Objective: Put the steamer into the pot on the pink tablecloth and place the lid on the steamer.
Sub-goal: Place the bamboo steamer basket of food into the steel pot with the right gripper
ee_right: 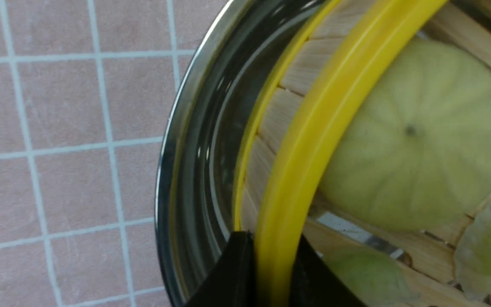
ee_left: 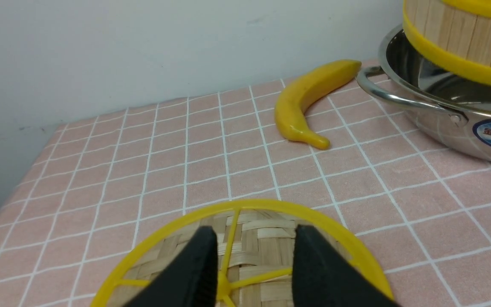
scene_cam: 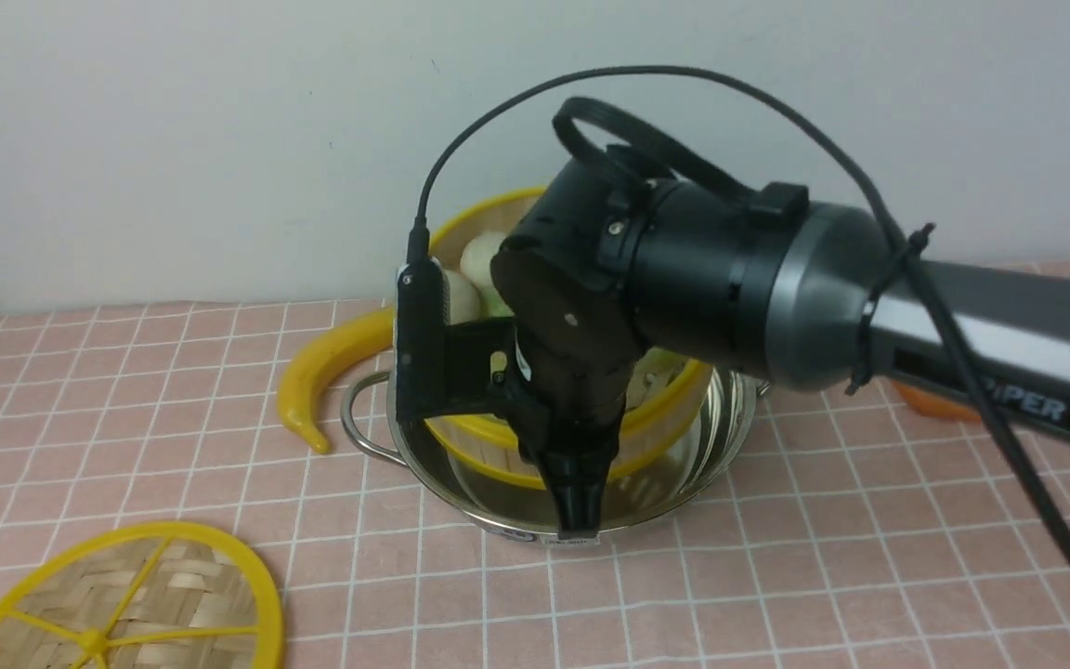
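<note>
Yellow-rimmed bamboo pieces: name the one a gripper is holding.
The steamer, the deep basket tilted in the pot: the right gripper pinches its rim. The flat lid lies ungripped beyond the open left gripper.

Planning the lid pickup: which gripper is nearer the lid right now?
Left. The left gripper is held just short of the lid, jaws part open on nothing; the right gripper is off at the pot, clamped on the steamer rim.

A pink cloth [scene_cam: 776, 576] with a white grid covers the table up to the wall. A steel pot [scene_cam: 725, 427] stands on it near the middle. A banana [scene_cam: 331, 367] lies just left of the pot, its far end by the handle. A flat lid [scene_cam: 126, 595] lies at the near left corner. Something orange [scene_cam: 934, 401] sits right of the pot, mostly hidden.
</note>
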You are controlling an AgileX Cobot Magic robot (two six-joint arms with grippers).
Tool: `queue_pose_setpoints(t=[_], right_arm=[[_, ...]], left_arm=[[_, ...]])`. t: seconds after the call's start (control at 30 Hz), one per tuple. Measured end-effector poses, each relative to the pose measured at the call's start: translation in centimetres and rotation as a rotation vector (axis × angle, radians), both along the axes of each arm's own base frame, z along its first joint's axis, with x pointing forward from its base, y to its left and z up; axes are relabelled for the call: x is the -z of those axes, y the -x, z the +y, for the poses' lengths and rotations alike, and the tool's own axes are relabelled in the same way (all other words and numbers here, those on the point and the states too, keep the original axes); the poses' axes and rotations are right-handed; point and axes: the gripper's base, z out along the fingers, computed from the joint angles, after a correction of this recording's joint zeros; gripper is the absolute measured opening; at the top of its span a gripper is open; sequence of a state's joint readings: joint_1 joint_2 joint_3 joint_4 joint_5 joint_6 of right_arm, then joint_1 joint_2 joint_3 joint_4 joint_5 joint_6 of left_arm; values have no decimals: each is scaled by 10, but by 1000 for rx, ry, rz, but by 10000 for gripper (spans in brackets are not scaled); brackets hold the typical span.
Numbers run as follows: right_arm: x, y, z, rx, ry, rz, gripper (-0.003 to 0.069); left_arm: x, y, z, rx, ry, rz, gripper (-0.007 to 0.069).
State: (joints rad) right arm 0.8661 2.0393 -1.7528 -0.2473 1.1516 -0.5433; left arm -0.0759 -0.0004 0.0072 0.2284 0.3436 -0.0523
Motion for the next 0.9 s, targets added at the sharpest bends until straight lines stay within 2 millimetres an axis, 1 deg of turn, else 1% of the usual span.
queue_pose_setpoints(t=[0.03,0.27,0.3,0.37,0.53,0.67,0.7,0.73,0.77,0.8,0.87,0.9], right_arm=[[2,-1,0,2,4,3,90],[38,-12,3,34,66,29,90],[38,-12,3,37,64,31,90],[46,-16,0,57,67,48,90],[48,-23,-4,112,24,76,90],[49,-22,-3,130,-7,109,98],[49,-21,-2,131,-16,119,107],[49,-20,0,128,-35,133,144],[49,-20,0,128,-38,133,153],[47,-19,1,131,-51,139,202],[47,-19,1,132,-55,139,225],[46,-19,2,138,-60,138,255]], left_arm=[[0,0,0,0,0,0,243],[0,0,0,0,0,0,243],[0,0,0,0,0,0,243],[0,0,0,0,0,0,243],[0,0,0,0,0,0,243],[0,0,0,0,0,0,243],[0,0,0,0,0,-1,243],[0,0,0,0,0,-1,243],[0,0,0,0,0,-1,243],[0,0,0,1,-1,-1,243],[0,0,0,1,-1,-1,243],[0,0,0,1,-2,-1,243]])
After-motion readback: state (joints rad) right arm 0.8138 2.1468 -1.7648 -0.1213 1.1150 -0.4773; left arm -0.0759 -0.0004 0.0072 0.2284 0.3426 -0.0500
